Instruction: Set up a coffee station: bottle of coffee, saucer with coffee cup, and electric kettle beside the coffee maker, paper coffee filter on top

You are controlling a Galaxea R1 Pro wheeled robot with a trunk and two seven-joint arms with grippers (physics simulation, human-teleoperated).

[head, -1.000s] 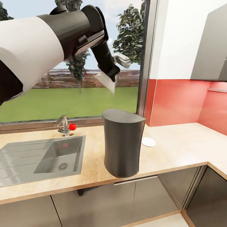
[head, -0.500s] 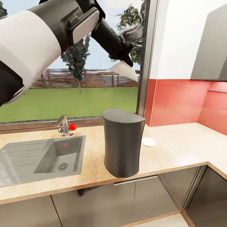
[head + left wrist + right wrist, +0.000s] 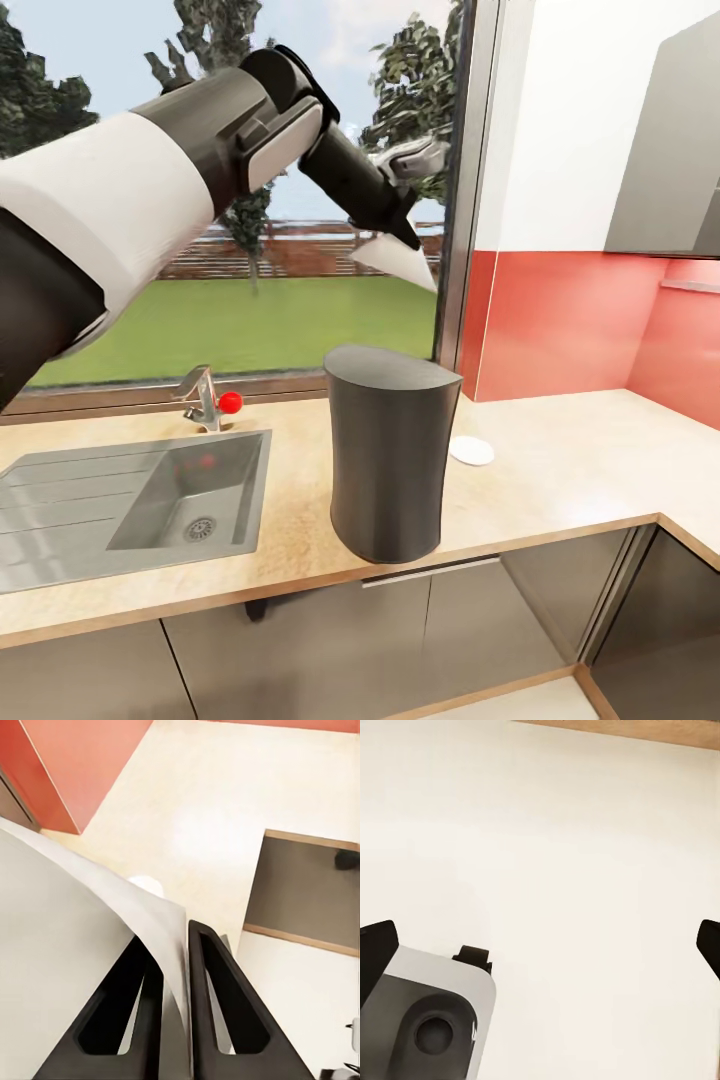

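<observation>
- While the sink (image 3: 140, 500) sits sunk in the left of the countertop (image 3: 560, 480), with a tap (image 3: 205, 395) and its red knob behind it, nothing of the task lies on that side.
- Reaching in from the left, the left arm (image 3: 150, 190) stretches up and across in front of the window, well above the worktop.
- At its end the left gripper (image 3: 408, 238) is clenched on the paper coffee filter (image 3: 395, 260); the left wrist view shows both dark fingers (image 3: 217, 1020) pressed close with the white sheet running between them.
- Below it, the coffee maker (image 3: 390, 460) stands upright near the counter's front edge, its flat top bare; the filter hangs above and slightly behind that top, well clear of it.
- Just right of the maker and further back lies the saucer (image 3: 472, 451), flat on the worktop.
- The right gripper (image 3: 540, 945) shows its fingertips spread wide apart, grasping nothing, over a pale surface.
- Risks, as I judge them: the paper is light and pinched by one edge, so released from this height it could drift past the top and fall behind the maker or onto the counter. Descending too hard could also push the tall maker towards the front edge.
</observation>
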